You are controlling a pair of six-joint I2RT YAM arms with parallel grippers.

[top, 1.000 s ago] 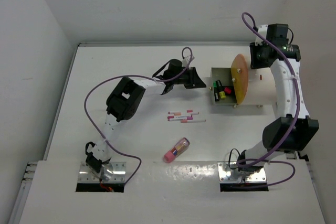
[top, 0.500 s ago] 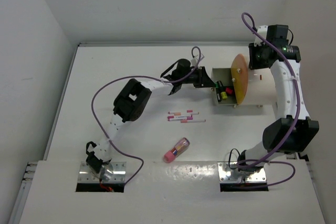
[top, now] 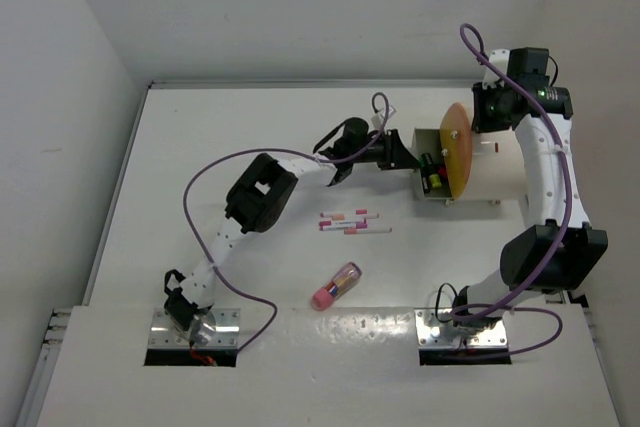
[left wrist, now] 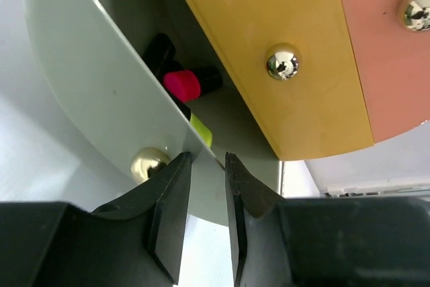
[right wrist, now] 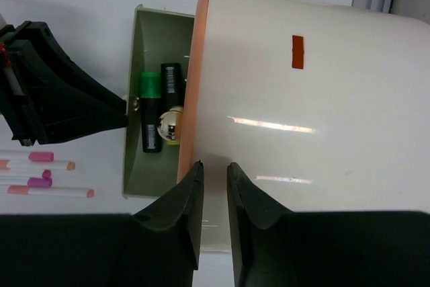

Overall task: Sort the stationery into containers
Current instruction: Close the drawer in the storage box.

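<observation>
Robotics lab cell: white table (top: 200,147), plain white walls (top: 300,17) around, arms (top: 255,192) on metal plates (top: 228,325).

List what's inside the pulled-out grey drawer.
Visible in the drawer: green highlighter, pink-capped highlighter, yellow highlighter. The orange face covers the rest.

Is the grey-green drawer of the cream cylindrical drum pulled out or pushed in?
Pulled out: the drawer juts from the orange end face of the cream drum, with highlighters visible inside.
</observation>
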